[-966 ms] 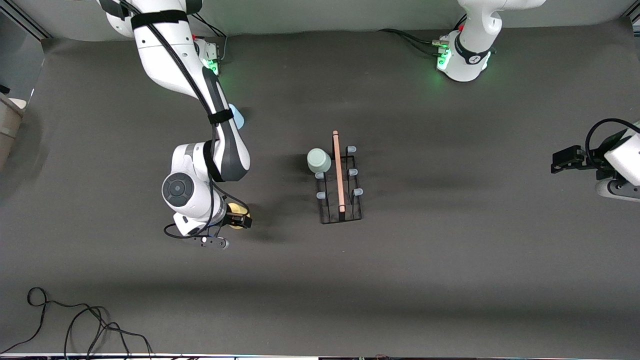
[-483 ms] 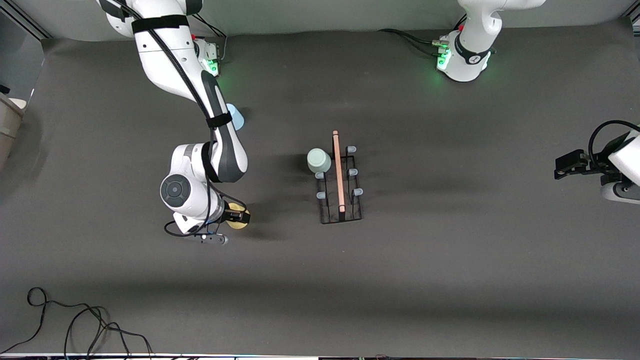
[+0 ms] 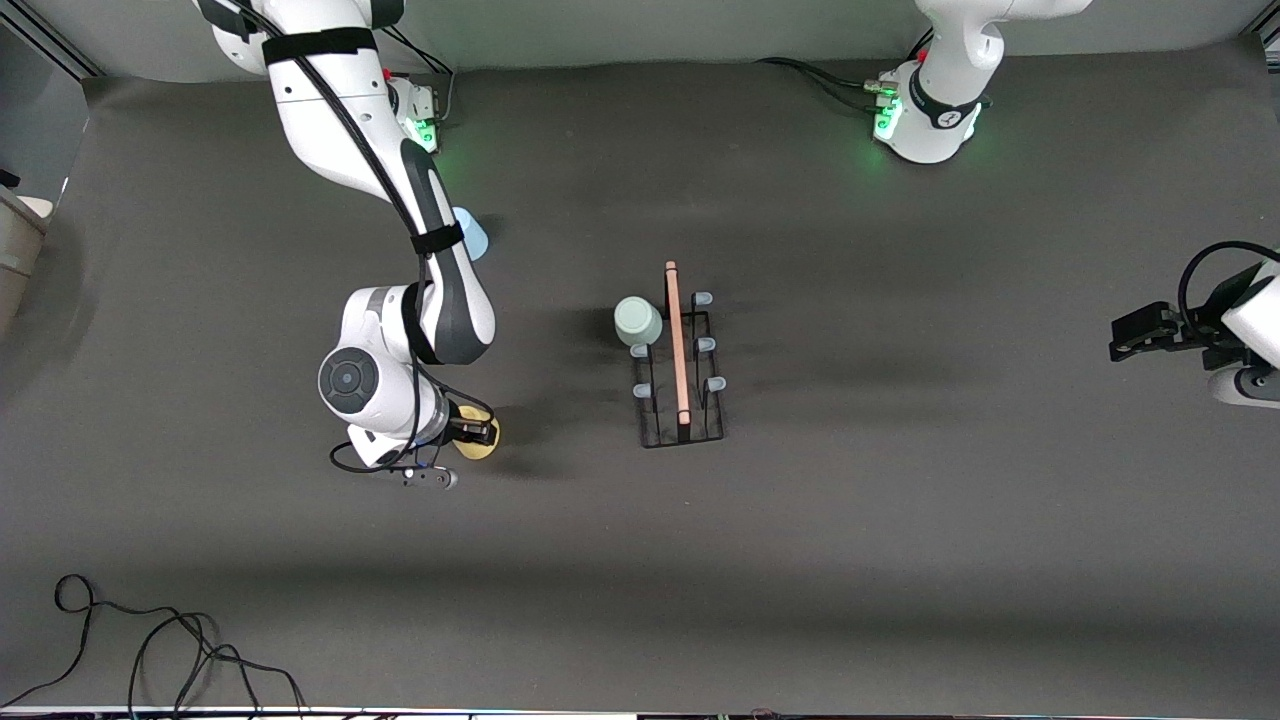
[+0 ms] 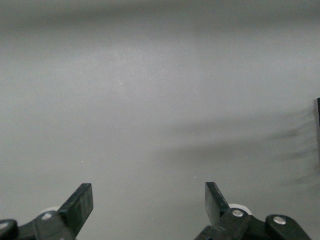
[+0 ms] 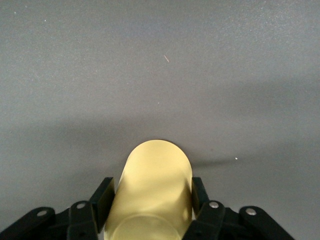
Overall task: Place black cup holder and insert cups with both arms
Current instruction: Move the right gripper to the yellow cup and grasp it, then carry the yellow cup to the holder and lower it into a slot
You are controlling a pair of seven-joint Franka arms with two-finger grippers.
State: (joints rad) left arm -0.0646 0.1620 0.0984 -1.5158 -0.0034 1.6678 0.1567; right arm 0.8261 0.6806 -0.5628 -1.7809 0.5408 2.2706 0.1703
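Front view: black wire cup holder [image 3: 680, 370] with a light wooden rod handle stands mid-table, already placed. One pale grey-green plastic cup [image 3: 637, 321] sits on a peg of the row toward the right arm's end. A light blue cup [image 3: 470, 232] stands partly hidden by the right arm. Right gripper [image 3: 478, 433] is at the yellow tapered plastic cup [image 3: 481, 437] near the table. Left gripper [image 3: 1135, 327] waits at its own end.

Left wrist view: fingers [image 4: 79, 206] stand apart, holding nothing.

Right wrist view: fingers [image 5: 102, 201] press both flanks of the yellow cup; it appears clamped, though lift-off cannot be confirmed.

Step in hand: picking the second cup. Next move calls for carrying it over a free peg and lowering it inverted.
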